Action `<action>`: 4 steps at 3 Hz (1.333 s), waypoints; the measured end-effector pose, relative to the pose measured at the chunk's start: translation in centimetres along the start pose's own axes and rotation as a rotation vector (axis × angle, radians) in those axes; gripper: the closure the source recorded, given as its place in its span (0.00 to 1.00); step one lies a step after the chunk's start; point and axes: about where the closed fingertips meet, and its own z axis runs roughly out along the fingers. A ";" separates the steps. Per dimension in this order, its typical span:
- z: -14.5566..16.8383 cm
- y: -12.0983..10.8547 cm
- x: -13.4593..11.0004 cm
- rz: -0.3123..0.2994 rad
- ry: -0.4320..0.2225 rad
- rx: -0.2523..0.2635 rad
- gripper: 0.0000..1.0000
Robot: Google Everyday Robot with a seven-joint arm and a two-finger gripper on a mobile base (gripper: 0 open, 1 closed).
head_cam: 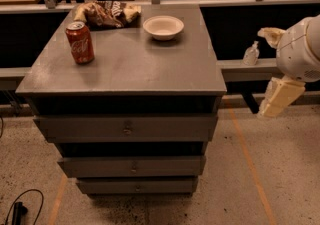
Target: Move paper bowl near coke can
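Observation:
The paper bowl is off-white and shallow. It stands upright at the back of the grey cabinet top, right of centre. The coke can is red with white script and stands upright near the left edge, well apart from the bowl. My gripper is two cream-coloured fingers spread wide above and below the white arm joint at the right of the view. It is off the cabinet, right of its right edge and higher than the top. It holds nothing that I can see.
A brown and yellow snack bag lies at the back left of the top, behind the can and left of the bowl. The cabinet has drawers in front. A small bottle stands on a ledge at the right. A wooden counter runs behind.

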 end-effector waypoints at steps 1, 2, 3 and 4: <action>1.9 -5.9 -3.5 -0.112 -0.165 0.195 0.00; 1.1 -6.8 -3.5 -0.118 -0.153 0.240 0.00; 1.0 -6.8 -4.2 -0.141 -0.166 0.248 0.00; 3.4 -9.9 -6.8 -0.210 -0.189 0.316 0.00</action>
